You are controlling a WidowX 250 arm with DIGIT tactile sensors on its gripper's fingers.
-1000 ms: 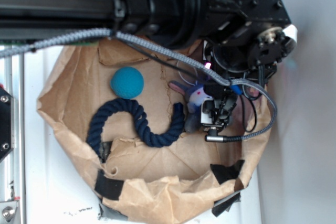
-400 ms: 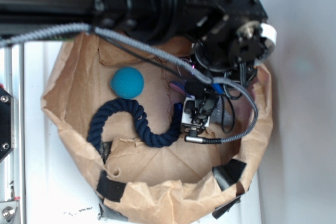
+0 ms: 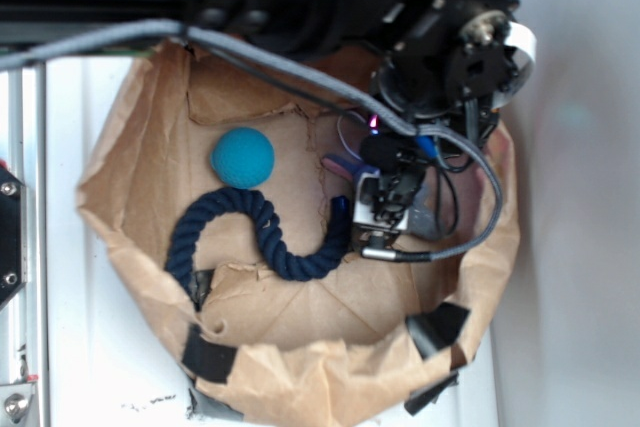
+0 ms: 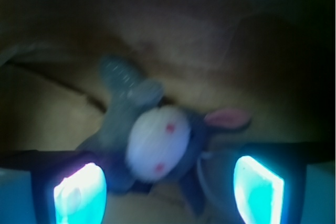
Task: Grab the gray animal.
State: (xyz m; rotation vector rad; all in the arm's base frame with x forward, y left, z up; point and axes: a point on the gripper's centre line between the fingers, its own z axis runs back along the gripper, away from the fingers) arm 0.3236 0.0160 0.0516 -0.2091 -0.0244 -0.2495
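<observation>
The gray animal [image 4: 157,148] fills the middle of the wrist view: whitish muzzle, red dots, a pink-lined ear to the right. It lies between my two glowing fingertips [image 4: 80,192], which stand wide apart, not touching it. In the exterior view my gripper [image 3: 385,209] hangs over the toy inside the paper bag and hides most of it; only a purple-pink ear [image 3: 340,164] sticks out to the left. The gripper is open.
A teal ball [image 3: 243,157] and a dark navy rope [image 3: 255,232] lie on the bag floor left of the gripper. The brown paper bag [image 3: 150,277] has raised crumpled walls with black tape. A gray cable [image 3: 470,237] loops at the right.
The arm shifted left and then slightly back right, rising higher over the toy; the animal's white face, seen a second ago, is now covered by the gripper.
</observation>
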